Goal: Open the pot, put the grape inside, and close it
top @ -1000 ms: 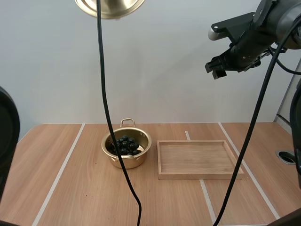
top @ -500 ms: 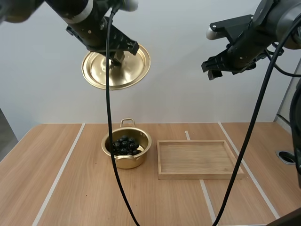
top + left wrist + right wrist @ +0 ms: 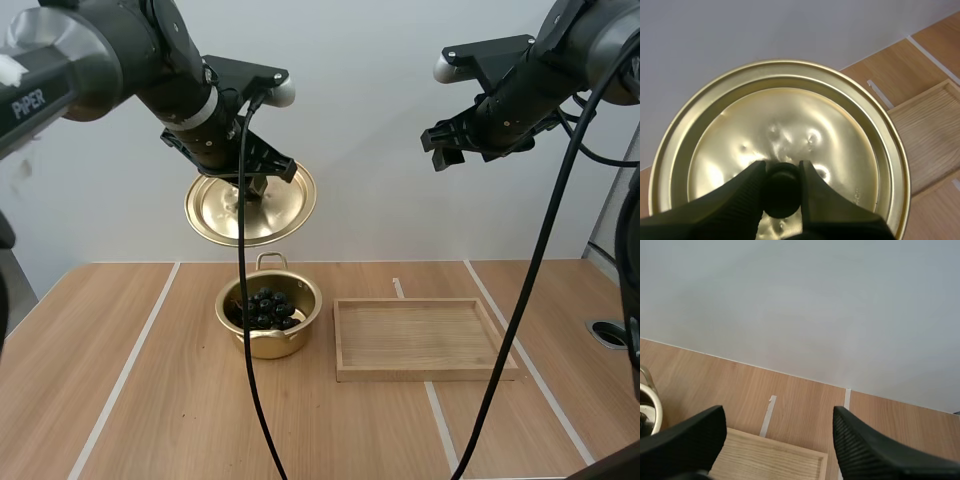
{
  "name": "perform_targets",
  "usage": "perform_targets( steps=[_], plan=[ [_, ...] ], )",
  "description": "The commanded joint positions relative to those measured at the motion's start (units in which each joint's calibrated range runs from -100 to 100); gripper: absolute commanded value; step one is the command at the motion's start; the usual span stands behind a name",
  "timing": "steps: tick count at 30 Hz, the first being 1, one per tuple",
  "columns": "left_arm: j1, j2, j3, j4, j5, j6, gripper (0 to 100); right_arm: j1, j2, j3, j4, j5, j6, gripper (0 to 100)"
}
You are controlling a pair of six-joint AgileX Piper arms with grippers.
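A small gold pot (image 3: 268, 318) stands on the table with a dark bunch of grapes (image 3: 264, 307) inside it. High above the pot, my left gripper (image 3: 254, 188) is shut on the black knob (image 3: 781, 188) of the gold lid (image 3: 250, 205), and the lid hangs tilted. In the left wrist view the fingers (image 3: 742, 192) pinch the knob over the dented lid (image 3: 785, 135). My right gripper (image 3: 445, 152) hangs high at the right, open with nothing between its fingers (image 3: 867, 447).
A shallow wooden tray (image 3: 424, 337) lies just right of the pot, its corner (image 3: 767, 457) below the right gripper. A gold pot handle (image 3: 646, 385) shows beside that tray. White tape lines cross the table.
My left arm has come down with the lid, from near the top of the view to just above the pot. My right gripper has drifted slightly left.
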Motion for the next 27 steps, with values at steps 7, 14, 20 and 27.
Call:
perform_targets(
  steps=[7,14,20,27],
  plan=[
    [-0.16,7.1,1.0,-0.4,-1.2,-0.2,0,-0.2,-1.0,-0.3,1.0,0.6,-0.5,100],
    [-0.16,10.6,5.3,-1.4,-7.9,0.0,0,-0.2,-1.0,-0.3,1.2,-0.2,-0.6,100],
    [-0.16,13.3,7.1,-2.3,-11.1,0.5,0,-0.2,-1.0,-0.3,1.2,-1.7,-0.5,100],
    [-0.16,16.1,7.4,-2.6,-12.5,0.5,0,-0.2,-1.0,-0.3,1.2,-2.5,-0.5,100]
  ],
)
